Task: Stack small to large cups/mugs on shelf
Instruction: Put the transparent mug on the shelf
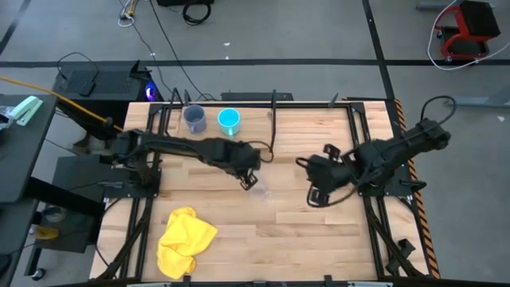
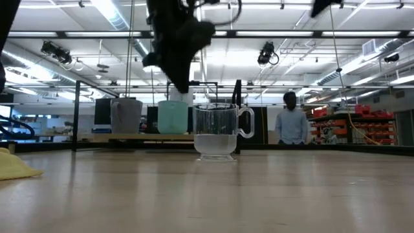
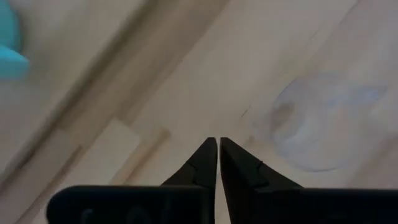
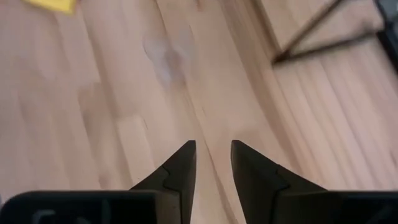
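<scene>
The clear see-through cup stands upright on its base on the tabletop near the middle; it also shows faintly in the high view and in the left wrist view. The grey-blue mug and the cyan mug stand side by side on the shelf at the far edge. My left gripper is shut and empty, above the table just left of the clear cup. Its closed tips point down beside the cup. My right gripper is open and empty, right of the cup.
A yellow cloth lies crumpled at the near left of the table. Thin black posts rise by the shelf's right end. Bare wood lies between the two grippers and toward the near edge. A person stands far off in the room.
</scene>
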Controlling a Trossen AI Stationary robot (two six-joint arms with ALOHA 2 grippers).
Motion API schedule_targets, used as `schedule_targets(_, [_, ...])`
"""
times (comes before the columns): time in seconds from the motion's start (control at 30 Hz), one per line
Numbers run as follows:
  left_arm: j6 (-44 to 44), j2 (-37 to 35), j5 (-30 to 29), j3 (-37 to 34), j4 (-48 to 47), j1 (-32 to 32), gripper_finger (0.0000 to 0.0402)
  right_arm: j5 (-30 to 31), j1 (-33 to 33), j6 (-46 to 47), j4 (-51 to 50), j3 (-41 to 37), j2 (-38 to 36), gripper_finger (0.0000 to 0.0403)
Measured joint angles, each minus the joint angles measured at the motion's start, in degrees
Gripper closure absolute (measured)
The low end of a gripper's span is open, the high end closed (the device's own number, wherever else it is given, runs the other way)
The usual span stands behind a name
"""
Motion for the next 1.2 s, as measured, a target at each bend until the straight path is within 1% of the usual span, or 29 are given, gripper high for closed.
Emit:
schedule_targets(0.1, [-0.93,-2.83,0.42,0.05,1.69,0.08,0.0370,0.34,3.13,5.57,0.75,-8.02,-3.70,0.0295])
schedule_targets(0.17, [-0.49,-3.05,3.20,0.09,3.45,-0.12,0.0369,0.39,5.13,9.08,1.89,-13.20,-6.11,0.0295])
schedule_targets(0.37, [-0.22,1.18,12.80,-0.09,7.63,-1.08,0.0359,0.48,10.27,17.06,10.63,-26.37,-11.17,0.0296])
schedule_targets(0.47, [-0.22,1.58,13.25,0.00,9.02,-0.74,0.0349,0.51,11.57,19.45,12.51,-30.08,-12.18,0.0296])
schedule_targets(0.6, [-1.16,1.57,12.68,0.00,7.88,0.64,0.0331,1.05,11.92,22.25,13.05,-32.67,-12.46,0.0296])
schedule_targets(0.73, [-1.81,1.82,12.21,0.00,6.89,1.77,0.0310,1.40,11.92,22.56,14.39,-34.47,-12.42,0.0296])
schedule_targets(0.93, [-3.28,2.85,12.21,0.04,6.42,1.94,0.0285,2.33,11.92,21.79,14.97,-34.67,-12.03,0.0296])
schedule_targets(1.2, [-3.49,5.62,12.44,0.00,6.83,1.44,0.0268,3.65,11.92,20.60,16.05,-34.67,-12.07,0.0296])
